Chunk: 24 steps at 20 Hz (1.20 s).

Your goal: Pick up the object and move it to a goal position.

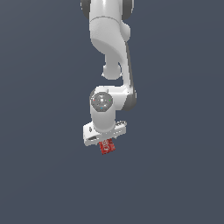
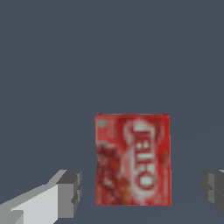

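The gripper (image 2: pixel 140 192) is spread wide and holds nothing: in the wrist view its two grey fingers (image 2: pixel 70 192) stand well clear on either side of the box (image 2: pixel 132 159), with bare floor showing between each pad and the box's long edges. The box lies flat on the grey floor (image 1: pixel 43 175), face up, white lettering readable, and sits between the fingers but nearer one of them, not centred. Its long axis runs across the line joining the fingers, so the jaws would close on its narrow width. That seems the right orientation for a pinch. In the exterior view the gripper (image 1: pixel 105 139) hangs just above the box (image 1: pixel 106 146), which peeks out from under the hand. How much height is left I cannot tell. No container or goal marker appears in either view.
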### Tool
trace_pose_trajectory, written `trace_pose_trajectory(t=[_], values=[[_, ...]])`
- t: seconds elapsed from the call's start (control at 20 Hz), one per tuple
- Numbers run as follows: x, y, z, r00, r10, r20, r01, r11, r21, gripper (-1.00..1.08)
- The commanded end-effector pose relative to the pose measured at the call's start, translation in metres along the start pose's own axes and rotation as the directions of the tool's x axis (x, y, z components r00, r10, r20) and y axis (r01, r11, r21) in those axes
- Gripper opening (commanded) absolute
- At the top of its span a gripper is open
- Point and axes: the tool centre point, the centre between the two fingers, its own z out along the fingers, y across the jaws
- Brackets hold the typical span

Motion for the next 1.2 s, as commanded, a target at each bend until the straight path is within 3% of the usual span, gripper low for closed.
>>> trace_pose_trajectory(t=[0.0,0.9,0.95,1.15], values=[[0.000,0.000,0.000,1.000,0.000,0.000,0.000,1.000,0.000,1.00],[0.001,0.000,0.051,1.000,-0.004,-0.001,0.004,1.000,0.000,1.00],[0.001,0.000,0.051,1.000,-0.004,-0.001,0.004,1.000,0.000,-1.00],[0.001,0.000,0.051,1.000,-0.004,-0.001,0.004,1.000,0.000,-1.00]])
